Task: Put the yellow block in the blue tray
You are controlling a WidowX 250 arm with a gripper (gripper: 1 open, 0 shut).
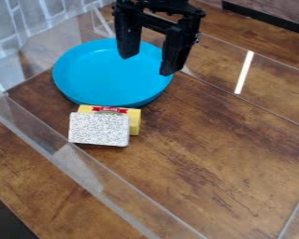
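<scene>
The blue tray (108, 77) is a round shallow dish lying on the wooden table at upper left. Just in front of it the yellow block (117, 115) lies flat, its red stripe showing at the far edge, with a white speckled block (98, 129) covering much of its near side. My gripper (149, 53) hangs pointing down above the tray's right part, its two black fingers spread wide apart and nothing between them. It is well above and behind the yellow block.
Clear acrylic walls (40, 140) run along the left side and across the near left of the wooden table (215, 140). A bright light streak (245, 73) reflects off the surface at right.
</scene>
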